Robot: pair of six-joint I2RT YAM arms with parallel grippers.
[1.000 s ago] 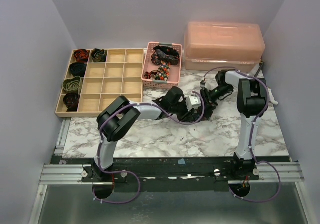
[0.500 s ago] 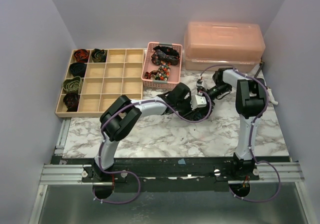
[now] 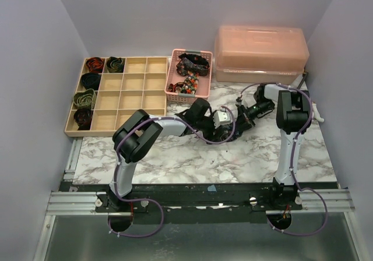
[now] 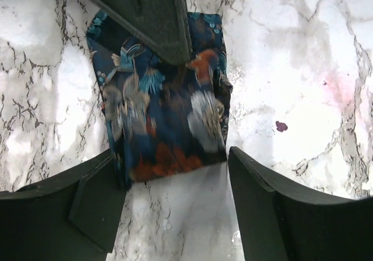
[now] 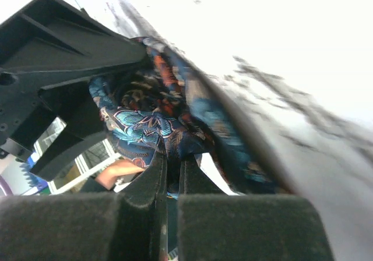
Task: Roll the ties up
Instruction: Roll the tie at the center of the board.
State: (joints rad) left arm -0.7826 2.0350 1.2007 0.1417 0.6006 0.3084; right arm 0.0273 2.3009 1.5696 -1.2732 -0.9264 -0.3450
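Marble-patterned table (image 3: pixel 175 156) carries everything. Its widest bare stretch runs along the near edge, between my two bases and the spot where my wrists meet. Plain walls close in the left and right sides, and only a narrow strip of marble shows outside my right arm.

The far edge is crowded. A peach plastic box (image 3: pixel 261 51) with its lid on fills the far right corner. A wooden tray (image 3: pixel 125 101) of small compartments sits at the far left, and a pink mesh basket (image 3: pixel 172 89) stands just beside the tray, between it and the box.

Five rolled ties (image 3: pixel 85 98) sit in the tray, two in the back row and three down the left column; the other compartments are bare wood. Loose ties (image 3: pixel 192 66) are heaped in the basket.

The floral tie (image 4: pixel 163 115), navy with teal and orange, lies on the marble at mid-table, just in front of the basket. My left fingers (image 4: pixel 172 169) are spread wide over its cut end, one on each side and neither pressing in; its left edge runs right up against one of them. My right fingers (image 5: pixel 173 165) are clenched on a bunched fold of the same tie, close against my left wrist, with little room between the two.
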